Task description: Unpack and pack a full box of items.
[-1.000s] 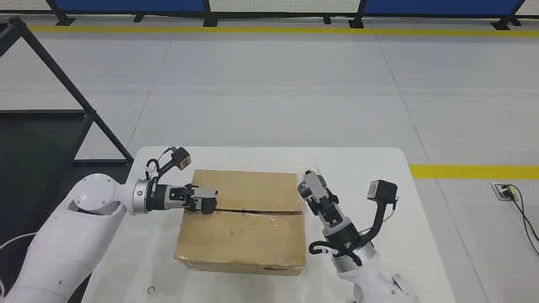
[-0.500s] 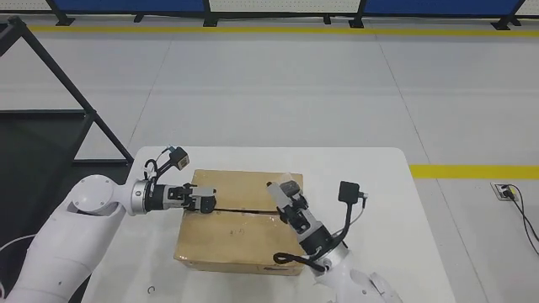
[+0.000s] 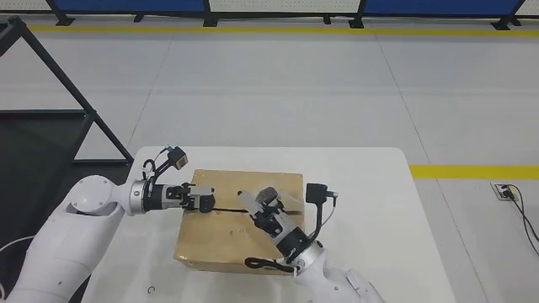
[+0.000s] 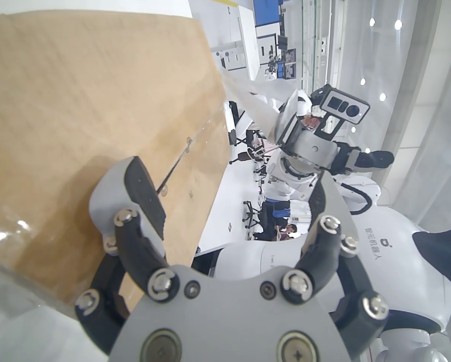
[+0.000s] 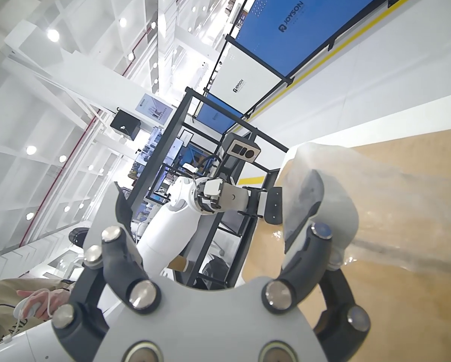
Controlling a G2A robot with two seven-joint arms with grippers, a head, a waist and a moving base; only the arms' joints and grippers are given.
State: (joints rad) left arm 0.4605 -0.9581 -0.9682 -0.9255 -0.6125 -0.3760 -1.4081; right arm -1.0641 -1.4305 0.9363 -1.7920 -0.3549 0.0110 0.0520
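A closed brown cardboard box (image 3: 227,236) sits in the middle of the white table (image 3: 362,185). My left gripper (image 3: 202,202) is at the left end of the box's top seam, open, with one finger (image 4: 142,186) lying on the cardboard (image 4: 78,95). My right gripper (image 3: 265,206) hovers over the middle of the seam, open. A strip of clear tape (image 5: 379,190) clings to one of its fingers (image 5: 304,205) and trails back over the box top (image 5: 398,303). In the left wrist view the tape (image 4: 248,95) stretches from the box edge to the right gripper (image 4: 289,133).
A black metal frame (image 3: 50,76) stands off the table's left side. A small ring (image 3: 150,289) lies near the front left of the table. Bare table shows to the right of the box.
My right gripper has travelled left along the seam, from the box's right edge to its middle, dragging the clear tape with it. The left gripper has stayed put.
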